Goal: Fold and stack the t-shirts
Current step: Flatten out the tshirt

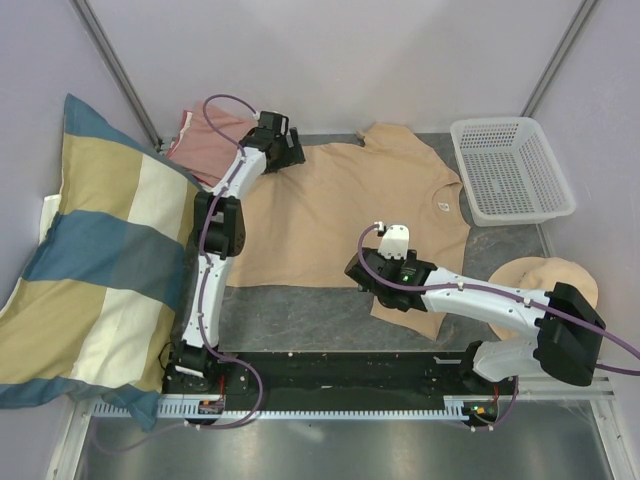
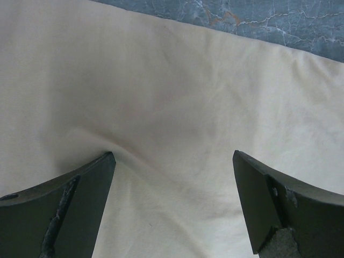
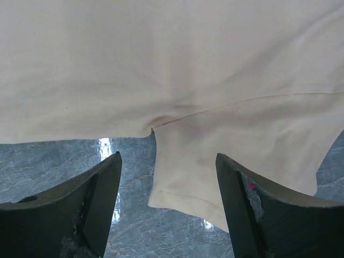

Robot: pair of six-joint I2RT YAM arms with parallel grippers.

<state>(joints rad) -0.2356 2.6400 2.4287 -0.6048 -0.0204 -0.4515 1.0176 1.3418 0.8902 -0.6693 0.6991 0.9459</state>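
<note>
Jaws apart, left gripper (image 2: 174, 161) and right gripper (image 3: 167, 161) poise over the tan tee (image 1: 350, 200), which they probably must pinch next to fold.

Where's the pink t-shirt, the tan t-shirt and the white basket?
pink t-shirt (image 1: 203, 140): top view, on its crumpled middle.
tan t-shirt (image 1: 350, 200): top view, on its flat chest.
white basket (image 1: 495, 121): top view, on its far rim.
</note>
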